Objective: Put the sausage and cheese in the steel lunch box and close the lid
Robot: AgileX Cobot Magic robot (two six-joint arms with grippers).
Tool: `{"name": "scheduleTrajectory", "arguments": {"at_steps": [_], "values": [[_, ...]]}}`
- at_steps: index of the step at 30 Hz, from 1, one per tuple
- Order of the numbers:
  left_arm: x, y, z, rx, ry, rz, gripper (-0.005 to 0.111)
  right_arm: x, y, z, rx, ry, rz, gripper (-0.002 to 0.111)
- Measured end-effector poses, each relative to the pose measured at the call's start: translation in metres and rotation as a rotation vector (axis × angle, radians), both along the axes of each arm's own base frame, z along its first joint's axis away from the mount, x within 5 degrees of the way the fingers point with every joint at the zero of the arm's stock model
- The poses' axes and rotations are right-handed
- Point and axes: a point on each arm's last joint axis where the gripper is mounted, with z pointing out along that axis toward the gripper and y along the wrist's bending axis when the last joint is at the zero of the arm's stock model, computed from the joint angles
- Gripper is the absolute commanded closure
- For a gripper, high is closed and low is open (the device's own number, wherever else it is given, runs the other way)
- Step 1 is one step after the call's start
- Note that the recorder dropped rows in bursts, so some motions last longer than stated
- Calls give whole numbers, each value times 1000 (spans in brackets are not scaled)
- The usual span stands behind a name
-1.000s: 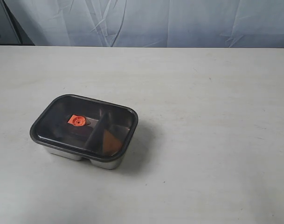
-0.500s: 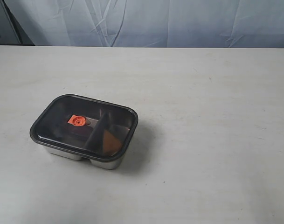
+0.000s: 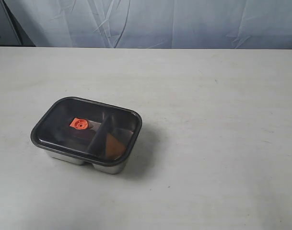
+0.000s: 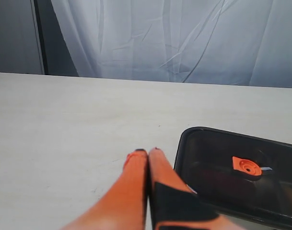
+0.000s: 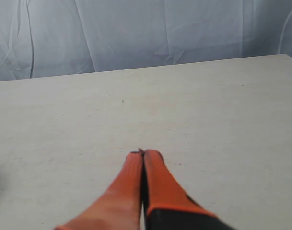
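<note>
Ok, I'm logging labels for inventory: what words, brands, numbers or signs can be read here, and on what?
None: no readable text in any view. The lid, its orange knob, the steel lunch box, the table, the left gripper and the right gripper show no lettering.
</note>
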Motion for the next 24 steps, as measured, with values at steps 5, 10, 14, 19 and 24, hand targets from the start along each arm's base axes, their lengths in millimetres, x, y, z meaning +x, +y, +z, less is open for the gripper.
{"name": "scheduleTrajectory", "arguments": {"at_steps": [5,10,14,19,24], "values": [[0,1,0,35,3,3,107,0,0,0,0,0,0,109],[0,1,0,41,3,4,107,0,0,0,0,0,0,109],[0,1,0,42,3,4,107,0,0,0,0,0,0,109],[0,1,0,42,3,4,107,0,0,0,0,0,0,109],[0,1,0,42,3,4,107,0,0,0,0,0,0,109]]}}
